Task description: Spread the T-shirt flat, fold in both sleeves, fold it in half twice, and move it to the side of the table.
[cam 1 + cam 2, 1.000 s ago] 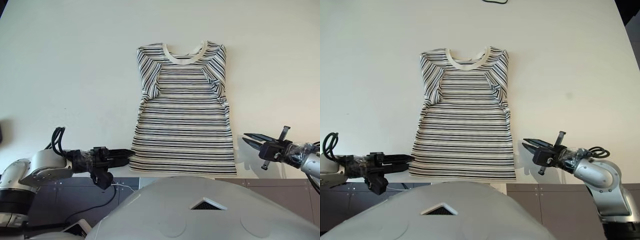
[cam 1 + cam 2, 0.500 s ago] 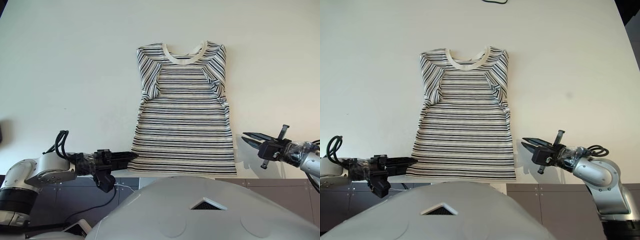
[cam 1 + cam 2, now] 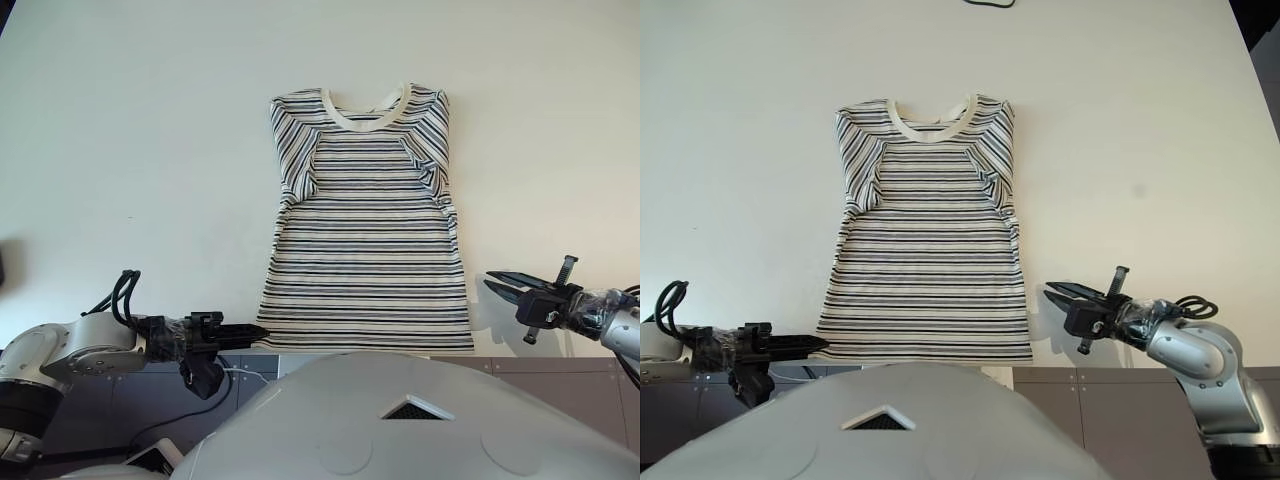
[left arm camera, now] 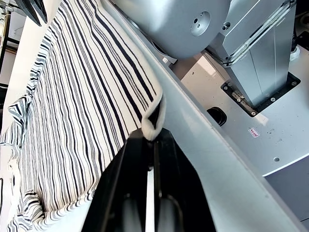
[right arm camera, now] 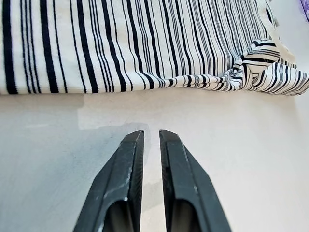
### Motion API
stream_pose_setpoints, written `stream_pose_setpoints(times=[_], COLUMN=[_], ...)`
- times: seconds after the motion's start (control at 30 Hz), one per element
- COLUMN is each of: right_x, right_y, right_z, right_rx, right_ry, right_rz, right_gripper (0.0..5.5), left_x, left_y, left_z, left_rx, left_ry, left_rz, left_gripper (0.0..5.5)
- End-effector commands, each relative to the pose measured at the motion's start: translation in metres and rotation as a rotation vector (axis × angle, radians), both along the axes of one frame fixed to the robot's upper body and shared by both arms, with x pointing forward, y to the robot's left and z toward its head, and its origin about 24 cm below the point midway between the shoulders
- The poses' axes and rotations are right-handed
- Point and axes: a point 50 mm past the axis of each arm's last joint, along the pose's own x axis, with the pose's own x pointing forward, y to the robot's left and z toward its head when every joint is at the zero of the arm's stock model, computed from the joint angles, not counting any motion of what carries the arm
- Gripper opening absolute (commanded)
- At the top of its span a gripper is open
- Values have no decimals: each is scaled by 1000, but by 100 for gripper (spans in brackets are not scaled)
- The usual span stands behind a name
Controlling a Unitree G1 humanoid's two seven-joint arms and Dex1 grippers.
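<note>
The striped T-shirt (image 3: 365, 230) lies flat on the white table (image 3: 150, 150), collar at the far side and both sleeves folded in over the chest. My left gripper (image 3: 258, 330) is at the shirt's near left hem corner by the table's front edge. In the left wrist view it (image 4: 153, 133) is shut on that corner, and a small fold of cloth sticks out between the fingers. My right gripper (image 3: 492, 281) hovers just right of the near right hem corner, apart from the cloth. It (image 5: 150, 135) stands open by a narrow gap with nothing in it.
The table's front edge runs just under the shirt's hem, with a grey base (image 3: 110, 375) below it. A dark cable (image 3: 990, 3) lies at the far edge. Bare table stretches to the left and right of the shirt.
My left gripper has drawn toward the near edge with the hem corner, tugging the shirt's left side slightly left and nearer. The right gripper has barely moved.
</note>
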Motion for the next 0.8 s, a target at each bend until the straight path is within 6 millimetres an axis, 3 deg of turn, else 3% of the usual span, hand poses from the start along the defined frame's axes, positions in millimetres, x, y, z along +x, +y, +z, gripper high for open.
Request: stream_pose_setpoints(times=[0.03,0.1,0.2,0.33,0.57,0.8], right_x=[-7,-14,-29,-44,-51,-50], right_y=[-7,-8,-8,-4,3,18], right_z=[6,11,12,0,-11,-15], right_rx=[-43,-77,-143,-189,-206,-146], right_ry=[-26,-65,-103,-131,-185,-225], right_rz=[61,170,386,565,719,732], right_gripper=[59,59,105,125,125,125], left_x=[-6,-9,-11,-5,1,4], left_y=[7,7,6,5,1,-2], left_z=[-6,-8,-9,-8,-5,-3], left_rx=[89,88,83,88,84,78], left_ry=[52,58,63,51,48,53], left_rz=[-13,5,25,24,13,9], left_gripper=[11,11,10,10,10,10])
